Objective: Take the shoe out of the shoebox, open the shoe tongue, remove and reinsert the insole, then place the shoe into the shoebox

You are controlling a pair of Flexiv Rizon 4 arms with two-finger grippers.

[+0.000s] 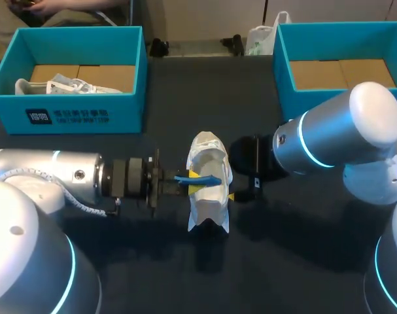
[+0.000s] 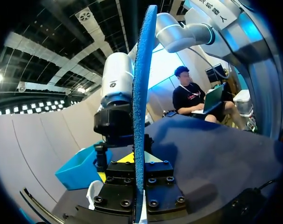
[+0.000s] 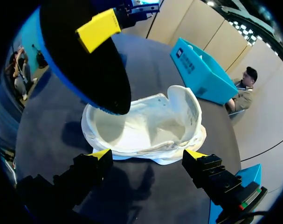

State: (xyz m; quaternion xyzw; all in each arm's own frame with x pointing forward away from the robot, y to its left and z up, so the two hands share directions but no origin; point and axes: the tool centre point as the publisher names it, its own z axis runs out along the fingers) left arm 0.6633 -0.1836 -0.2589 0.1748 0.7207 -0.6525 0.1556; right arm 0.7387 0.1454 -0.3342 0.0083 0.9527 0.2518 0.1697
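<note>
2 claws: my left claw (image 1: 193,187) pinched the insole (image 1: 199,178) over the shoe (image 1: 207,154), likely for reinsertion; my right claw (image 3: 148,154) stood wide open, empty, beside it.

The shoe (image 1: 208,186) is white all over, inside and out, and lies on a black desk (image 1: 303,261). The insole (image 3: 85,70) is bright blue on one face and along its edge, black on the other. The left shoebox (image 1: 87,118) and right shoebox (image 1: 283,59) are teal with plain brown cardboard floors; the left one has a dark label with white print on its front wall. The second shoe (image 1: 67,86) in it is white and pale grey. The left pincer (image 1: 195,188) and right pincer (image 3: 147,154) are black with yellow tips. The left arm (image 1: 48,176) and right arm (image 1: 329,137) are silver-grey, each banded with a glowing cyan ring.
</note>
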